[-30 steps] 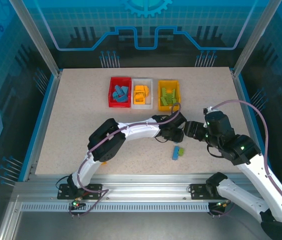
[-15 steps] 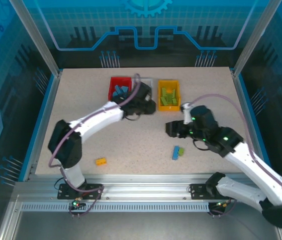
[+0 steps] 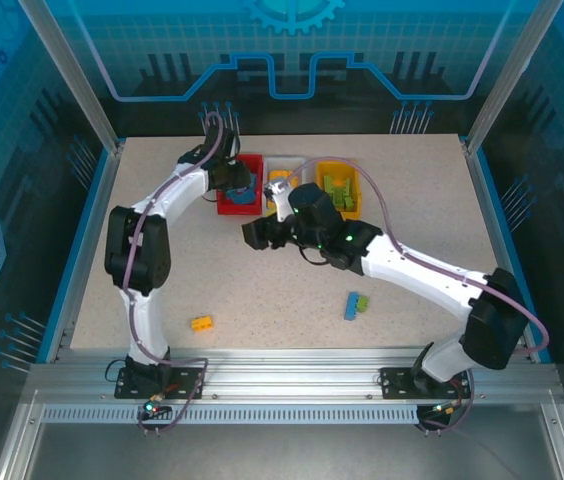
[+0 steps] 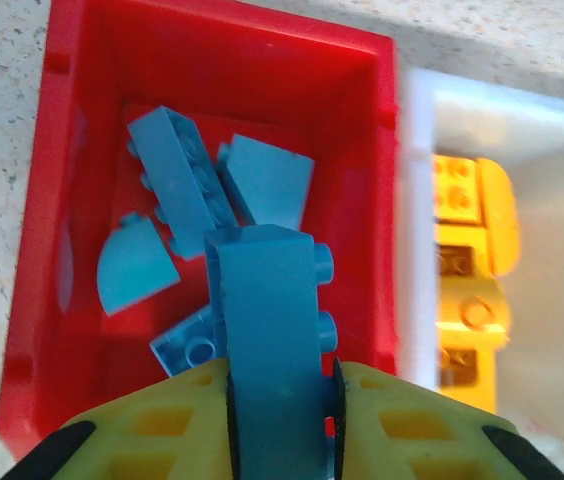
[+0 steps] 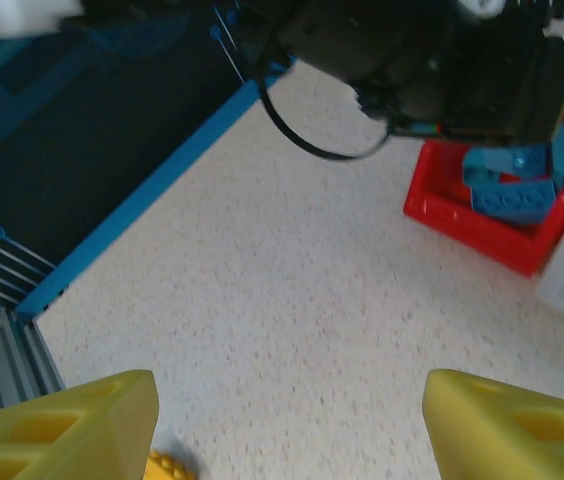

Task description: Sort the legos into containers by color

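My left gripper (image 4: 280, 385) is shut on a blue lego (image 4: 267, 320) and hangs over the red container (image 4: 52, 200), which holds several more blue legos (image 4: 177, 190). From above, this gripper (image 3: 234, 180) sits at the red container (image 3: 224, 198), beside the white one (image 3: 299, 205) with orange legos and the yellow-orange one (image 3: 354, 190) with green legos. My right gripper (image 3: 254, 235) stands open over bare table in front of the containers, nothing between its fingers (image 5: 72, 420). Loose on the table lie an orange lego (image 3: 202, 322), a blue one (image 3: 350, 306) and a green one (image 3: 362, 301).
The right wrist view has the left arm's wrist (image 5: 442, 70) above the red container (image 5: 482, 225) and the table's blue left rim (image 5: 152, 190). An orange lego (image 5: 167, 465) lies by my right gripper's left finger. Glass walls ring the table.
The left arm has swung from the table's middle back to the red container with the blue lego. The right arm has reached left across the table, past the containers' front.
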